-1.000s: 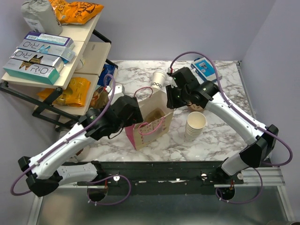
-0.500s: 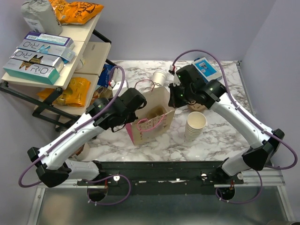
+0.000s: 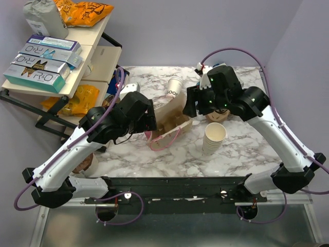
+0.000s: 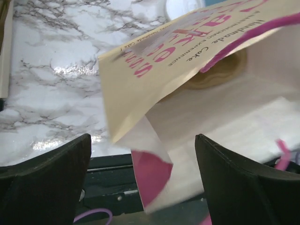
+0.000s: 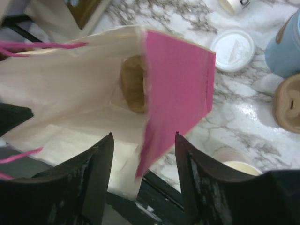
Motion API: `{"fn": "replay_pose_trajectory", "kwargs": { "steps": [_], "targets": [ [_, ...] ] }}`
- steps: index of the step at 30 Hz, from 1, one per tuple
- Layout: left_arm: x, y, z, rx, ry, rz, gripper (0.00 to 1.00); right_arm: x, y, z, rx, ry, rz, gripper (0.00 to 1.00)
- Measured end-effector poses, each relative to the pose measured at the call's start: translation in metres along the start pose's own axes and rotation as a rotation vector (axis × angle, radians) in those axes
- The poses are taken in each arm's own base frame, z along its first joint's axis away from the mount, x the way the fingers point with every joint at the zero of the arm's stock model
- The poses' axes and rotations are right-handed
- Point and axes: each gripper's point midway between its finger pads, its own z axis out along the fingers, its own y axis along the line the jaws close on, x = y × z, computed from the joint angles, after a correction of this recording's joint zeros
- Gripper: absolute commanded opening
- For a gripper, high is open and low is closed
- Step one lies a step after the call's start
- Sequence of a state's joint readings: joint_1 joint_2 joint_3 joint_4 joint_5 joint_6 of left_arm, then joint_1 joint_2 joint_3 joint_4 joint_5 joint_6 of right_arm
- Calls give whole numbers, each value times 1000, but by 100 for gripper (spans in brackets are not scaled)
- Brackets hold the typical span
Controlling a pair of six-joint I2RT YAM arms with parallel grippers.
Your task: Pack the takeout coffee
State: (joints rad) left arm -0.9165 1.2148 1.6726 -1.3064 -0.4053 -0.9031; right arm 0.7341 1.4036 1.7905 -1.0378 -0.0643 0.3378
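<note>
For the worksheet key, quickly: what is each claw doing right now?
Left claw: open, the paper bag edge sits in its gap.
Right claw: open, the bag's pink side sits in its gap.

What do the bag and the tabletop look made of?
Bag: paper, matte cream with pink print, judging by its sharp creases and folds. Tabletop: glossy grey-veined marble pattern with glare spots. Whether it is real stone or laminate cannot be told.

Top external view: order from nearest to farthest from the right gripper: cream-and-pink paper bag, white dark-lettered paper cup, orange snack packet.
1. Cream-and-pink paper bag, at the right gripper.
2. White dark-lettered paper cup, behind the bag.
3. Orange snack packet, top shelf, far left.
</note>
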Motion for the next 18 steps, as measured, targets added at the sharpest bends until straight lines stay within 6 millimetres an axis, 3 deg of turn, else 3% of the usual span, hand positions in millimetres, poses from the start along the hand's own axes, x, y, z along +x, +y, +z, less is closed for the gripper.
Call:
{"fn": "replay_pose_trajectory", "kwargs": {
  "steps": [3,9,18],
  "targets": [
    [10,10,8,-35,24,10,99,15,-14,15,64,55,6,91],
    [6,18,10,-62,6,-6,99,12,-35,21,181,38,8,95],
    [3,32,29,-116,-12,-44,99,6,-45,21,218,-33,-18,99]
  ]
}}
